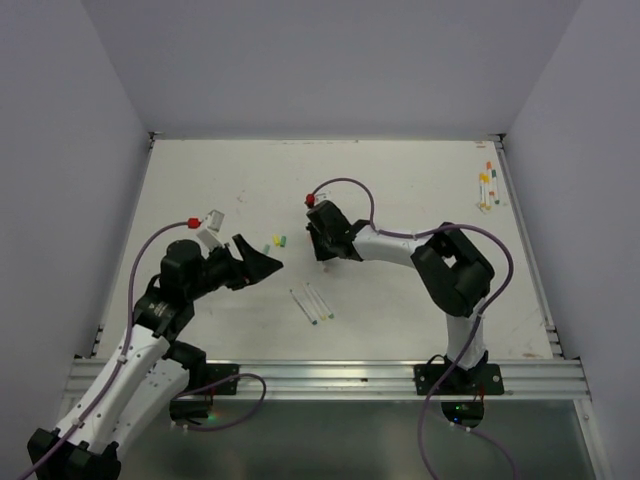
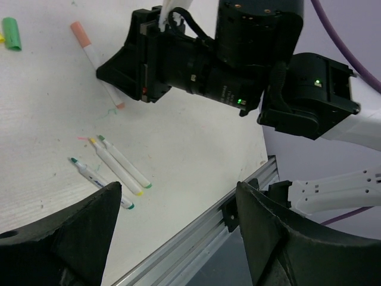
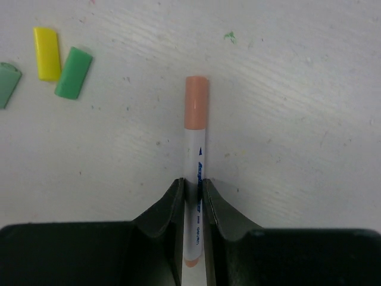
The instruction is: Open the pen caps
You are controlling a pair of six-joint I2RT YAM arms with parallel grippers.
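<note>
We see a white tabletop (image 1: 400,180), scuffed and marked with a small green scribble (image 3: 229,37), enclosed by plain pale walls (image 1: 330,60) on three sides, with a ribbed aluminium rail (image 1: 330,375) running along its near edge.

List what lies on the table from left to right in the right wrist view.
dull green cap at the left edge → yellow cap → bright green cap → orange-capped pen
</note>
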